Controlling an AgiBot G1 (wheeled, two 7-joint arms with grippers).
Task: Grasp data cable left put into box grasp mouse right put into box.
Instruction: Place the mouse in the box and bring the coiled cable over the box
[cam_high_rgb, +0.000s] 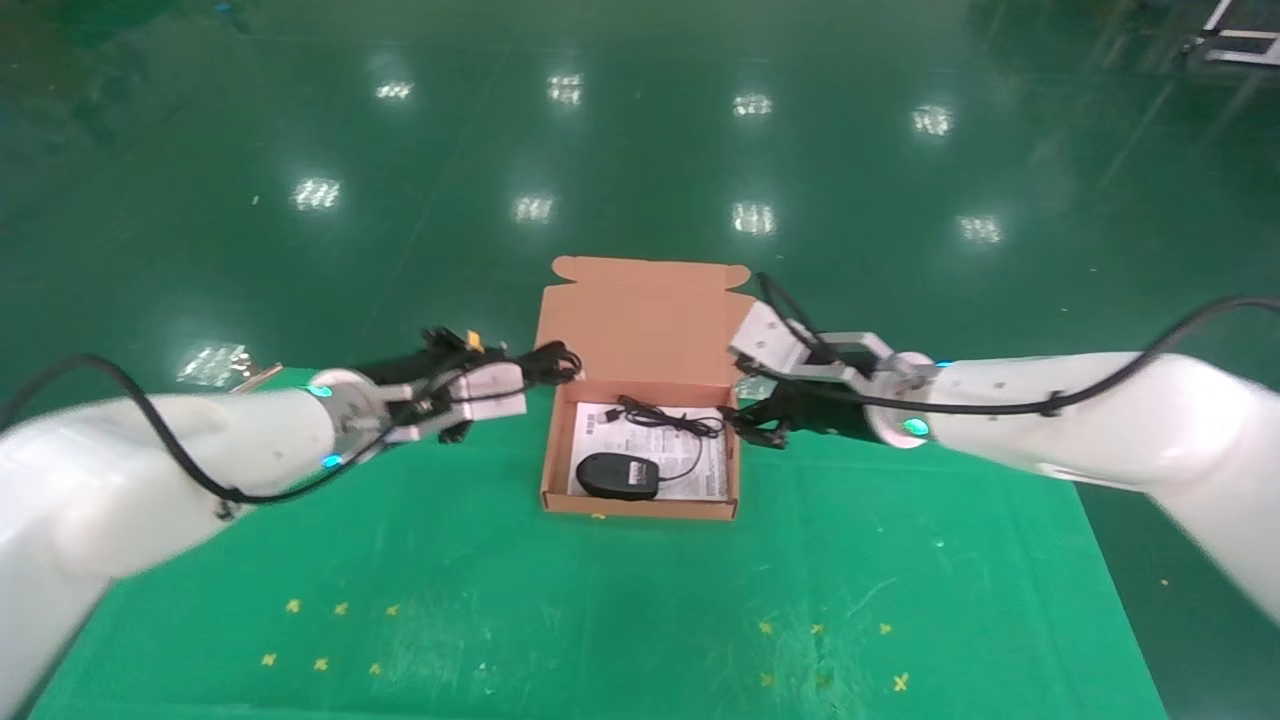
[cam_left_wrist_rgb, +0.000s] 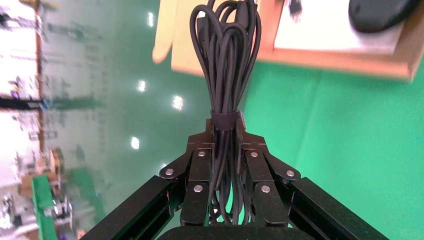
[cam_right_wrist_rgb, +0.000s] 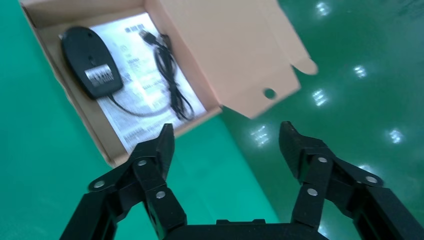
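The black oval mouse (cam_high_rgb: 618, 475) already lies in the shallow salmon-orange cardboard box (cam_high_rgb: 640, 505). The left gripper (cam_high_rgb: 520, 375), at the box's ten o'clock, clenches the bundled black data cable (cam_left_wrist_rgb: 226, 65); next it likely must carry the cable over the box and let go. The right gripper (cam_right_wrist_rgb: 225, 145) hangs spread and empty at three o'clock.

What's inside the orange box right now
The mouse lies in the box on a white printed sheet, its thin cord looped beside it. The sheet hides the floor. The data cable is outside, in the left gripper.

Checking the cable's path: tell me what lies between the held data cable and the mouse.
In the head view, only the box left wall and bare white sheet separate the data cable from the mouse.
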